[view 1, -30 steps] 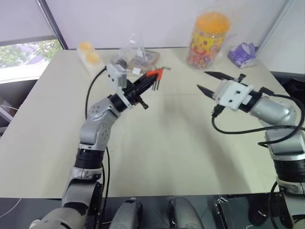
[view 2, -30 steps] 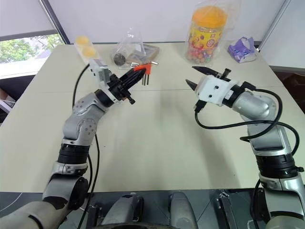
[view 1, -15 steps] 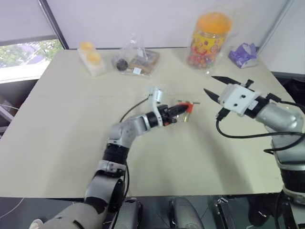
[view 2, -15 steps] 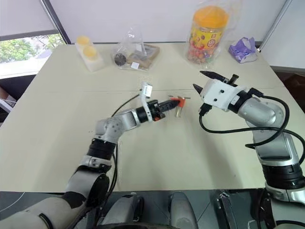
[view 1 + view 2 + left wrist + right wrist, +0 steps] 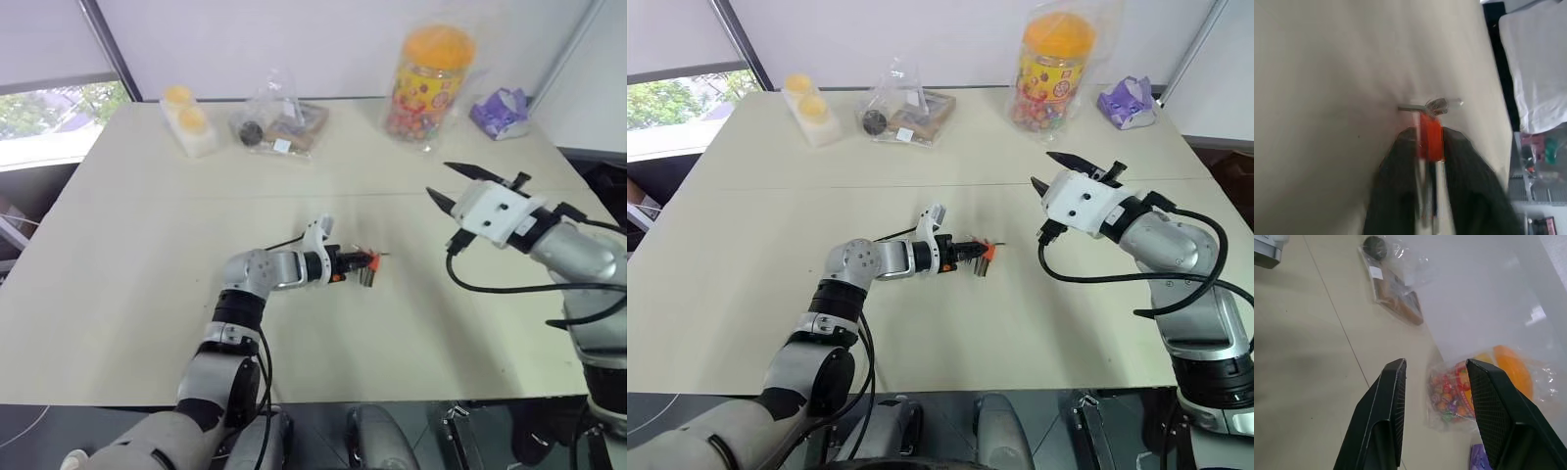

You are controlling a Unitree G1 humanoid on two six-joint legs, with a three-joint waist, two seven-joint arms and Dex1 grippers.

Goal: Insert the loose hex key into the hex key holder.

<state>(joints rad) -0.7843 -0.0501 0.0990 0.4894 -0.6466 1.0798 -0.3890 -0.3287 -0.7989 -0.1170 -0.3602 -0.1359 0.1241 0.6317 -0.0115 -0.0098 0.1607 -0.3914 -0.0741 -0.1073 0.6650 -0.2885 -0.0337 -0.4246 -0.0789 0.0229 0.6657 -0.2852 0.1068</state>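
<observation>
Towards the far left corner of the tabletop (image 5: 118, 255) stood a pack of yellow cups (image 5: 186, 117), and beside it, along the far edge, lay a clear bag (image 5: 279, 122) of small items. Its white label was too small to read. Near the middle of the tabletop the left tool (image 5: 348, 264) lay low against the surface with the hex key holder (image 5: 369, 260) at its tip. It had the red block between its fingers. A thin grey rod (image 5: 1413, 107) lay crosswise at the holder's far end. I took it for the loose hex key, though I couldn't make out whether it was seated in the holder. Bringing the holder down there looked meant to rest it on the surface. Near the far edge stood a sweets jar (image 5: 428, 78) with an orange lid, its print unreadable. The right tool (image 5: 438, 180) hung above the right side, partly open and empty, seemingly waiting. A purple wrapper (image 5: 500, 110) sat at the far right corner.
</observation>
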